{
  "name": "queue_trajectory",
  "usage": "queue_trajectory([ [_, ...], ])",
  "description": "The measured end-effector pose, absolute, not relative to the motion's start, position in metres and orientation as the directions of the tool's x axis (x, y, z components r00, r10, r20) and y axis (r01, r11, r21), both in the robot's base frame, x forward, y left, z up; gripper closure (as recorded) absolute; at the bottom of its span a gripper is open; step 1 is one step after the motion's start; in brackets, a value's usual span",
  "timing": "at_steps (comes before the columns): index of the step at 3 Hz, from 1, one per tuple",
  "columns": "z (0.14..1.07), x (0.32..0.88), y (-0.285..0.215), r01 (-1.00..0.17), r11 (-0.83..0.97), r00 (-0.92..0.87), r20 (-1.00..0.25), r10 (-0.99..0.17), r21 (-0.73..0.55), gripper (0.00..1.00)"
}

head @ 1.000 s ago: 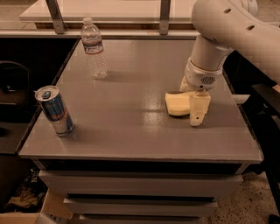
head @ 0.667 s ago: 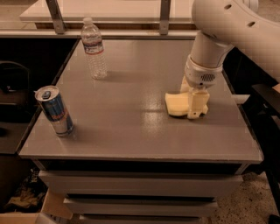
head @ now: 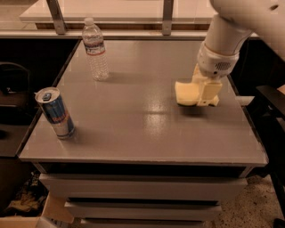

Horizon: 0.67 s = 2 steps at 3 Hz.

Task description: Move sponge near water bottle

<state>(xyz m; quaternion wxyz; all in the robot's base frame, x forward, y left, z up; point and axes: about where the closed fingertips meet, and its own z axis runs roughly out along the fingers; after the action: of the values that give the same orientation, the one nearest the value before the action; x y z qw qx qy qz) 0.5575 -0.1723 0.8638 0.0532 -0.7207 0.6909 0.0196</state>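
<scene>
Grey table over pale drawers, speckled floor, lit counter behind metal posts

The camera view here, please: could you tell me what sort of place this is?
Probably an office break area or a lab test space: a grey flat-topped table over pale drawers, a white counter behind metal posts, and a speckled floor. The gripper is at the pale yellow foam sponge.

A grey table is finished smooth and semi-gloss, with light reflected in its top. The pale yellow foam sponge is seen matt and soft. The cream plastic end effector, matt, is set at the sponge's right end. The clear ribbed plastic water bottle is banded by a glossy label. The blue-and-silver metal can is shiny.
</scene>
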Motion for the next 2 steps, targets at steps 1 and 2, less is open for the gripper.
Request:
queue_trajectory([
  [1, 0.909, 0.5669, -0.1948, -0.99, -0.001, 0.019, -0.126, -0.992, -0.14, 1.0],
  [2, 0.9156, 0.5741, -0.1939, -0.985, 0.005, 0.018, -0.135, -0.991, -0.171, 1.0],
])
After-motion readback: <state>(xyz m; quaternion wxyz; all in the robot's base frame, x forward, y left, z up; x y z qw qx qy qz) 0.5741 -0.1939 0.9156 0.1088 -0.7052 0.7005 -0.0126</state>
